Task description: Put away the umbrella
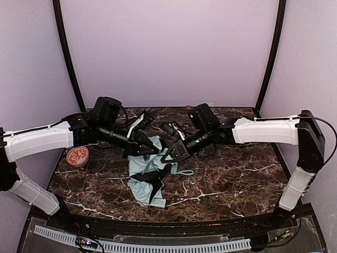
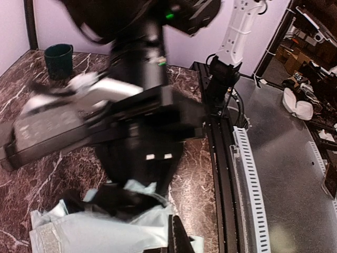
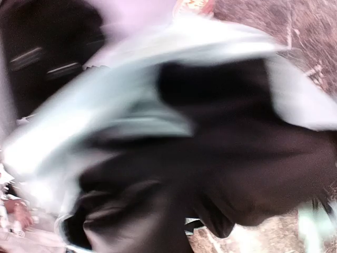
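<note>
Umbrella (image 1: 147,182) is held up in a crumpled heap pretty much dead centre over the table (image 1: 231,174). It's not folded up at all, just pale mint fabric with the black lining showing through in strips. A thin mint loop (image 1: 184,172) sticks out of the heap at about 3 o'clock and hangs in the air above the marble.

Both arms are reaching in over the top of it. The left end effector (image 1: 146,149) is at roughly 11 o'clock of the heap, with its tip right on the upper edge of the fabric. The right end effector (image 1: 169,154) is at about 1 o'clock, just beside the left one, and its nose is in the cloth too. Both are closed right down with no gap between the fingers. I honestly can't tell if both actually have a fold pinched or just one does. The right wrist view is no help, it's all blurred mint and black filling the picture.

Other stuff: a round red tin (image 1: 77,156) sits out at 9 o'clock near the table edge, well apart from the umbrella. A dark green mug (image 2: 59,60) stands upright in a far corner of the table, at about 10 o'clock in the left wrist view.
</note>
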Action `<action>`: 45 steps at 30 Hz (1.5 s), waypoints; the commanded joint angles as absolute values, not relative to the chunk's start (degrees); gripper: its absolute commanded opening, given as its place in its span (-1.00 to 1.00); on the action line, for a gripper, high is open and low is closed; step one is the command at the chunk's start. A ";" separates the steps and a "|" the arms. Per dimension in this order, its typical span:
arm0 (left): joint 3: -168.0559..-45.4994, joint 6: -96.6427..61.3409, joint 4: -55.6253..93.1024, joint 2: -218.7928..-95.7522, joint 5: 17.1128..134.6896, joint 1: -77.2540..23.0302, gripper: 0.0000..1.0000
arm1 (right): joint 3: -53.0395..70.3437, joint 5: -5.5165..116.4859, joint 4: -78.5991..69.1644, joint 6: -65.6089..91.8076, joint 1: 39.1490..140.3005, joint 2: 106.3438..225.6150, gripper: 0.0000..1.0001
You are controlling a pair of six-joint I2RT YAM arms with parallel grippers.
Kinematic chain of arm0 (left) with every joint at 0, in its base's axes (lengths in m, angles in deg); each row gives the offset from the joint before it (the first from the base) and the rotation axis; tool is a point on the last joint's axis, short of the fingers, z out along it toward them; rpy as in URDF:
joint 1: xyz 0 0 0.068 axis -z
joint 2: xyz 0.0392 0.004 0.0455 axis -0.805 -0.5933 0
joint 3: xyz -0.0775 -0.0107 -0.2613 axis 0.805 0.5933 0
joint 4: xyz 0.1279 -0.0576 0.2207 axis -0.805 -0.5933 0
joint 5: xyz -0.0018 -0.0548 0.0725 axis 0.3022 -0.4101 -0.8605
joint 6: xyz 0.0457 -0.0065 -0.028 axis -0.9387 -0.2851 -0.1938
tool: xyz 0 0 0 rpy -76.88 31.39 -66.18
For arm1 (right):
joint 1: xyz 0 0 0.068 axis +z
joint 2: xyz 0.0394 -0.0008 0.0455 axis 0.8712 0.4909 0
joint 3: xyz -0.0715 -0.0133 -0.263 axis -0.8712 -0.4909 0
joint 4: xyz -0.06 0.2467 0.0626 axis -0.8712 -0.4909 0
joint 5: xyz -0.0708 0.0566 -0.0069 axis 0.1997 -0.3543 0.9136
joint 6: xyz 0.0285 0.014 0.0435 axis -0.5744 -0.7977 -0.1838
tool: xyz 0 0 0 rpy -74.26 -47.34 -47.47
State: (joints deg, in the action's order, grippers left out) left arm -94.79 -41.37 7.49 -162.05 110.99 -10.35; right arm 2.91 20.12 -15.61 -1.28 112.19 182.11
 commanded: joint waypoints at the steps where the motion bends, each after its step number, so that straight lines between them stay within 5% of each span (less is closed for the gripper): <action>1: -94.50 -40.25 6.10 -157.35 118.62 -9.75 -1.00 | 6.83 12.32 -17.43 -2.10 107.84 189.74 -1.00; 9: -97.45 -36.93 6.00 -161.95 122.47 -9.83 -1.00 | 7.70 15.54 -19.30 -0.50 109.47 194.88 -1.00; 13: -100.72 -37.70 4.43 -164.59 119.58 -10.28 -1.00 | 5.16 17.16 -19.91 0.76 110.82 188.33 -1.00; 25: -122.59 -34.59 9.10 -180.60 136.94 1.94 -1.00 | -7.52 24.49 -24.24 -13.96 112.41 164.89 -1.00; 29: -120.84 -29.67 15.96 -180.73 141.17 3.25 -1.00 | -14.12 31.70 -19.68 -19.84 111.42 162.27 -1.00; 34: -115.65 -35.63 7.04 -178.36 141.91 3.13 -1.00 | -20.44 36.56 -2.26 -28.30 109.55 166.27 -1.00; 45: -94.61 -51.13 -19.98 -173.72 120.28 -5.62 -1.00 | -24.06 44.65 3.55 -30.50 107.68 175.78 -1.00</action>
State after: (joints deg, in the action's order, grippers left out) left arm -97.35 -46.86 -9.65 -177.17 128.98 -4.93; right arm -22.27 38.98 -0.42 -29.36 109.02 176.03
